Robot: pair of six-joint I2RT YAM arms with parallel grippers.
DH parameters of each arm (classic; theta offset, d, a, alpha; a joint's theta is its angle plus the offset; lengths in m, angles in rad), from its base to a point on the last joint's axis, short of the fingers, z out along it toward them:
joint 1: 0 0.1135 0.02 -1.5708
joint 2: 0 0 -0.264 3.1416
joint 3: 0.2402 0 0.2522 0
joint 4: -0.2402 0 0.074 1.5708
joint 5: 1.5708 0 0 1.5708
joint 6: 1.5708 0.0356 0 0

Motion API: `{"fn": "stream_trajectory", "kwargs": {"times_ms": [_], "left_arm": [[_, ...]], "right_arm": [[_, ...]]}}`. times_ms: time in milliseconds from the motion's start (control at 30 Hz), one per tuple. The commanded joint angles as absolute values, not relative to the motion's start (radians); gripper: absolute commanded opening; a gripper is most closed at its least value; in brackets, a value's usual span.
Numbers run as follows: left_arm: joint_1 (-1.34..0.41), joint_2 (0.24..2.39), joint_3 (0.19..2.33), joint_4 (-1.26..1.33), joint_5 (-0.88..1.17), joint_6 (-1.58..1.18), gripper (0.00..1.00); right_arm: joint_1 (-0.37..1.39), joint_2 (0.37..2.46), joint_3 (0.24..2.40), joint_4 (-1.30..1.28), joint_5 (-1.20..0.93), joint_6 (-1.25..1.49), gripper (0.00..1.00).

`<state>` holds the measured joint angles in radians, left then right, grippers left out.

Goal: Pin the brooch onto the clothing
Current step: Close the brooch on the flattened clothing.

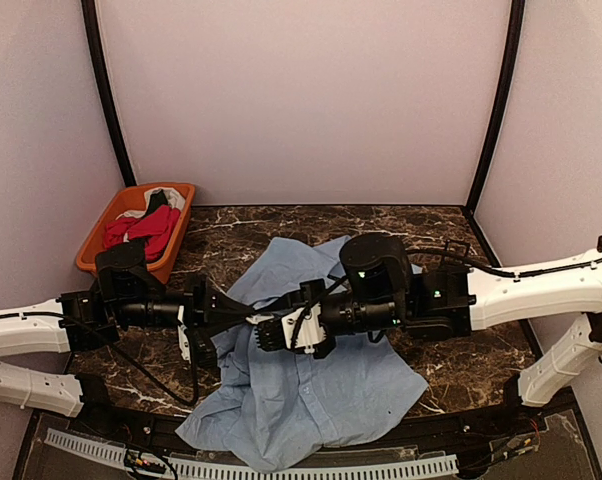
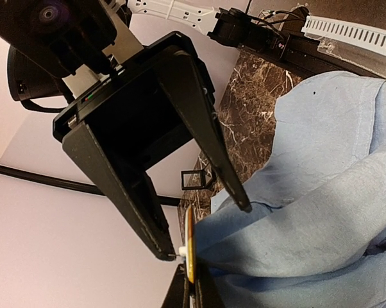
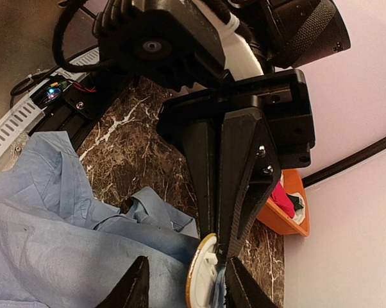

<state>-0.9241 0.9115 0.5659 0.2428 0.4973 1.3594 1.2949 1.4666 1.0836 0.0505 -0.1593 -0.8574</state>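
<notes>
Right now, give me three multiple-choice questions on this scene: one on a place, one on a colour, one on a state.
1. Where on the table is the orange basket? A far left corner; B near right corner; C middle.
2. What colour is the shirt? A red; B light blue; C white.
3. The left end effector is: A wide open; B shut on the brooch; C out of view.
Answers: 1 A, it sits far left in the top view; 2 B, pale blue fabric; 3 B, it pinches the gold-rimmed disc.

Brooch [image 3: 201,273] pinched by left end effector [image 3: 220,247], above shirt [image 3: 65,237]; right end effector [image 3: 188,269] straddling.
</notes>
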Motion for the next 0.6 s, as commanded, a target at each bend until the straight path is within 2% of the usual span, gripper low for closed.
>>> {"fn": "stream_trajectory", "kwargs": {"times_ms": [0, 300, 433, 567], "left_arm": [[-0.928, 0.902, 0.589, 0.241, 0.520, 1.364, 0.01], [-0.928, 0.898, 0.588, 0.242, 0.520, 1.364, 0.01], [-0.928, 0.895, 0.588, 0.241, 0.520, 1.364, 0.01], [-0.928, 0.893, 0.588, 0.242, 0.519, 1.364, 0.01]], "right_arm": [[1.292, 1.501, 1.119, 0.046, -0.125, -0.843, 0.39], [1.271, 1.511, 1.123, 0.054, -0.107, -0.805, 0.38], [1.269, 1.502, 1.118, 0.056, -0.119, -0.808, 0.28], [1.269, 1.496, 1.109, 0.062, -0.123, -0.813, 0.24]]}}
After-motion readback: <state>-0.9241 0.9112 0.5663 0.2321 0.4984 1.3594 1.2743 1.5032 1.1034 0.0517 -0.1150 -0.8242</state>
